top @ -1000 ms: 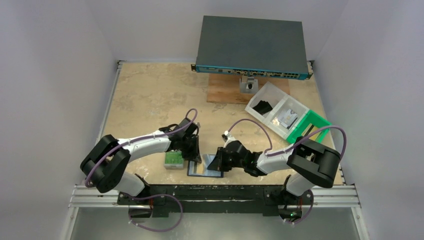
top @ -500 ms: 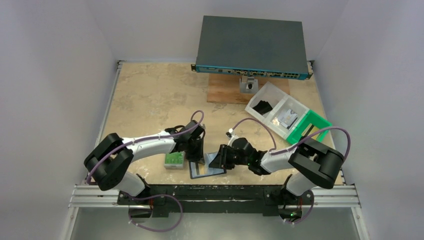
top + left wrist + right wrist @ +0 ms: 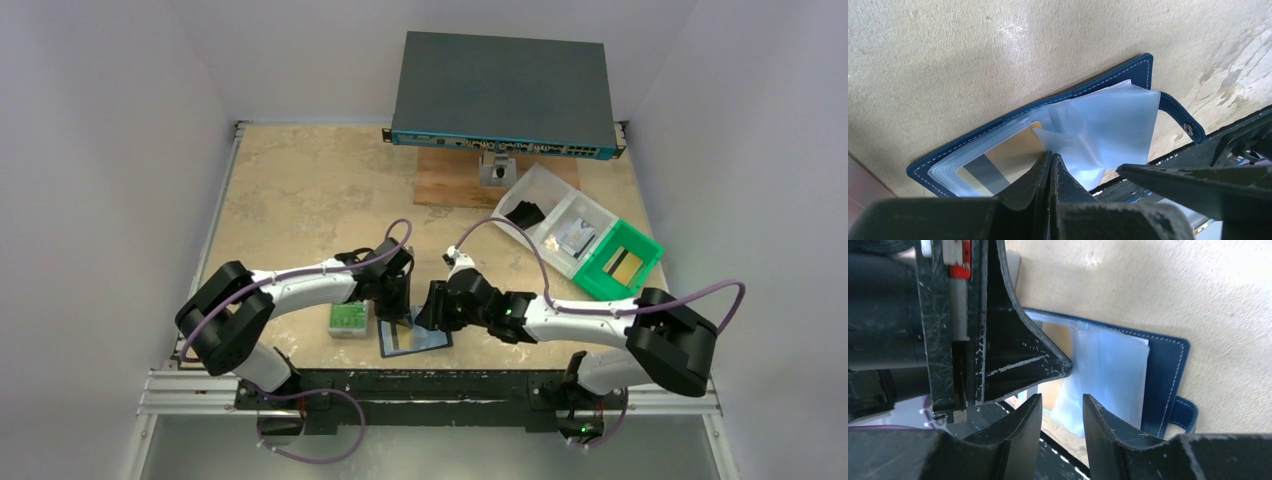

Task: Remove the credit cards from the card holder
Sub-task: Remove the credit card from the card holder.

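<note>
The card holder (image 3: 412,340) (image 3: 1128,75) (image 3: 1168,371) lies open near the table's front edge, navy blue, with its light-blue clear sleeves (image 3: 1118,120) (image 3: 1108,372) spread out. One tan-gold credit card (image 3: 1005,157) with a grey stripe sits in a sleeve. My left gripper (image 3: 396,312) (image 3: 1050,156) is shut, its tips pressing down on the sleeves beside that card. My right gripper (image 3: 428,312) (image 3: 1061,402) stands open just to the right, over the sleeves' near edge, with nothing between its fingers. A flat tan-gold piece (image 3: 622,264) lies in the green bin.
A grey case with a green label (image 3: 347,320) sits just left of the card holder. At the back right are a white compartment tray (image 3: 545,190) and a green bin (image 3: 640,245). A grey network switch (image 3: 500,90) and a wooden board (image 3: 450,180) stand at the back.
My right gripper has opened and let go of the sleeve it held up, and its arm has risen a little. The left gripper shifted slightly right, still shut on the sleeves.
</note>
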Robot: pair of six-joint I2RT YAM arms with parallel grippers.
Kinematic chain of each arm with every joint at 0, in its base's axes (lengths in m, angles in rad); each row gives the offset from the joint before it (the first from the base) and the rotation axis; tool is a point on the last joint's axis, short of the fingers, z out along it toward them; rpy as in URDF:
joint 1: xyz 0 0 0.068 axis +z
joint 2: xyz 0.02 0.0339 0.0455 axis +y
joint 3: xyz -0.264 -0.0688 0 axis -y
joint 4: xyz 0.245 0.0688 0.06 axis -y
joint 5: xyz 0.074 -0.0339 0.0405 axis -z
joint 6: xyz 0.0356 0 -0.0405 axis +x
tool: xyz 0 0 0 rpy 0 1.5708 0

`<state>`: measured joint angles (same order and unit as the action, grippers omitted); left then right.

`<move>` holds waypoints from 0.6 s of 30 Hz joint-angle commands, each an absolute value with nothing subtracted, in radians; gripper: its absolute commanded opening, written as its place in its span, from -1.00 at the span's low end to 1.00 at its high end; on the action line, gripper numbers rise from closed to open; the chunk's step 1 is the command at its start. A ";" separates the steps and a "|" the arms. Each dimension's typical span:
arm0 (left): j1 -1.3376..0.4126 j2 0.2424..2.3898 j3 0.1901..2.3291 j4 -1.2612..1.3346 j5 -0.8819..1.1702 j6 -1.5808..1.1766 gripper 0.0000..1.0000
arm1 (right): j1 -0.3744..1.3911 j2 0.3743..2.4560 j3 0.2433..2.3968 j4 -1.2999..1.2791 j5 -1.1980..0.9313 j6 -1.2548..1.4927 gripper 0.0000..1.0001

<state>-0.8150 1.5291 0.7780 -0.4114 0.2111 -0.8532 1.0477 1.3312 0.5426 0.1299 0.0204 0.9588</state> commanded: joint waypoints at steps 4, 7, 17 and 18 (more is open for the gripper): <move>-0.821 1.553 0.810 -0.392 0.229 -0.850 -1.00 | 1.147 1.446 0.676 -0.109 0.224 0.929 -0.31; -0.821 1.555 0.814 -0.390 0.233 -0.848 -1.00 | 1.151 1.481 0.698 -0.137 0.246 0.931 -0.31; -0.821 1.514 0.836 -0.420 0.243 -0.827 -1.00 | 1.152 1.554 0.700 -0.136 0.215 0.976 -0.78; -0.821 1.505 0.838 -0.428 0.241 -0.823 -1.00 | 1.152 1.557 0.693 -0.128 0.210 0.982 -0.83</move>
<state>-0.8150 1.5448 0.7956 -0.4099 0.2325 -0.8490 1.1511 1.5219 0.6960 -0.0978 0.2073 0.9531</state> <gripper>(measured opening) 0.003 0.135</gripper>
